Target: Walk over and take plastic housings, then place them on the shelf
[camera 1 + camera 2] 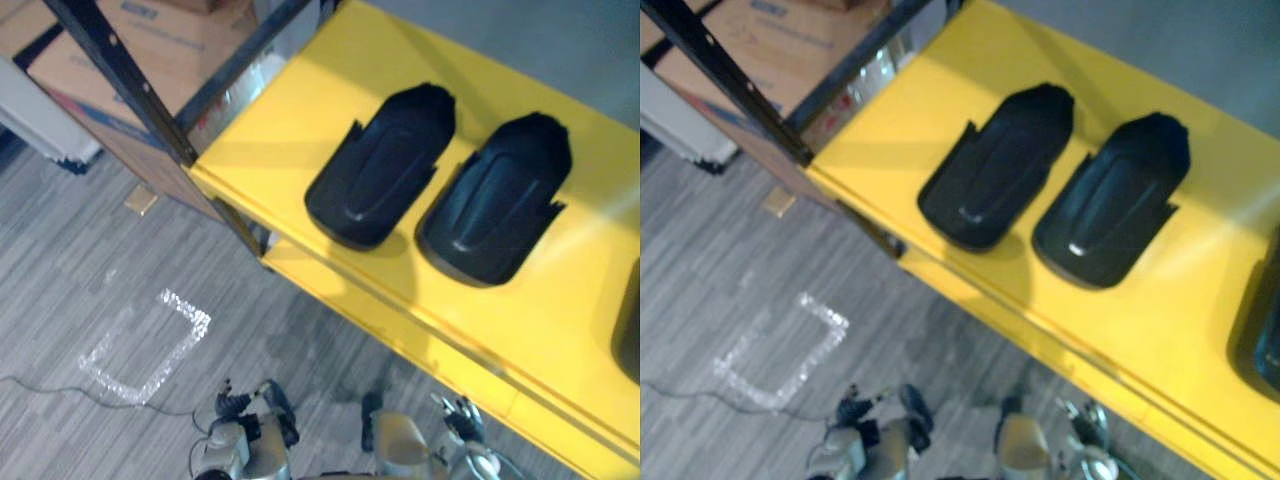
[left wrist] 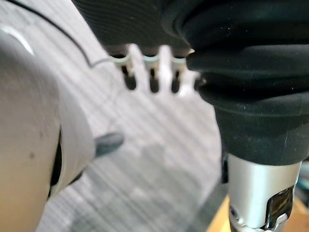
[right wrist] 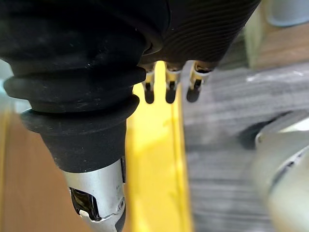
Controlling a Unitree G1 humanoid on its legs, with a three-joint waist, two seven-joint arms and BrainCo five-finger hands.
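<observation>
Boxes sit behind a black post beside the yellow shelf bearing plastic housings; left hand and right hand hang slack, empty.

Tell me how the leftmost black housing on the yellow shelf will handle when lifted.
The leftmost housing looks a rigid moulded shell, so probably stiff and light. Its smooth domed back may slip when gripped. Lying flat on the yellow shelf, it should slide rather than roll.
</observation>
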